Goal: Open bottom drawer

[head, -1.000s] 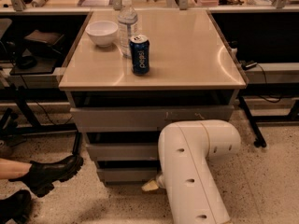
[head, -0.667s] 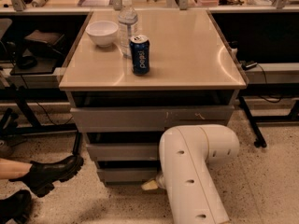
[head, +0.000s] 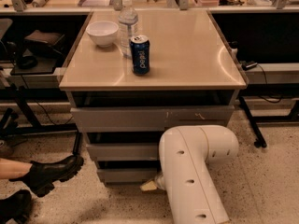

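Unmoved since earlier, gripper (head: 150, 185) sits at bottom drawer (head: 124, 175) front, below tabletop (head: 187, 55) front edge; open or closed cannot be told.

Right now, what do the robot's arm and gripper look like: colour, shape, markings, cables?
The arm is an off-white shell of thick, rounded tubular links with a bulbous elbow, dotted with small dark round holes. No cables or lettering show. The gripper, low in front of the bottom drawer, shows only as a small cream-yellow tip.
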`<state>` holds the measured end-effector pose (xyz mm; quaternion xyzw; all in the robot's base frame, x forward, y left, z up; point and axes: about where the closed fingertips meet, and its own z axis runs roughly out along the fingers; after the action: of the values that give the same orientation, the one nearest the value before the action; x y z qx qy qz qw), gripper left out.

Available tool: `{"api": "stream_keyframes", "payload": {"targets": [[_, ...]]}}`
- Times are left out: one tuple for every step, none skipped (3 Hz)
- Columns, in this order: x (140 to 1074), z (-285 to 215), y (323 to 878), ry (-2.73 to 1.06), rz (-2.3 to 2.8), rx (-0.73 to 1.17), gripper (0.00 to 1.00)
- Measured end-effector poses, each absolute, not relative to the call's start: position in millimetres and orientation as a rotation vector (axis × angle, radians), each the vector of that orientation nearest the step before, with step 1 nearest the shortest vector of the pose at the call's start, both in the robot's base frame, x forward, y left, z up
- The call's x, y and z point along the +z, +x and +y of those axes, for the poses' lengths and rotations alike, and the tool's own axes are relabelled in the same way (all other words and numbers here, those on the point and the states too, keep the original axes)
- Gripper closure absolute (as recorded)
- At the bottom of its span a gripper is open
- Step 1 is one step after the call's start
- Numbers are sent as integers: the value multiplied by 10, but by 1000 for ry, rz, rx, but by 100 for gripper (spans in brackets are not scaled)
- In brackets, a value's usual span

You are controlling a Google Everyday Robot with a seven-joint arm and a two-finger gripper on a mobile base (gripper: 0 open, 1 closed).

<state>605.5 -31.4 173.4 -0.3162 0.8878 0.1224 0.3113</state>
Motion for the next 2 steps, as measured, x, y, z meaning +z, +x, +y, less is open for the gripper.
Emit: {"api": "stream_keyframes", "payload": {"targets": [[1734,-314,6055,-835,2343,323,19],[1734,-313,6055,-835,2343,323,42]]}}
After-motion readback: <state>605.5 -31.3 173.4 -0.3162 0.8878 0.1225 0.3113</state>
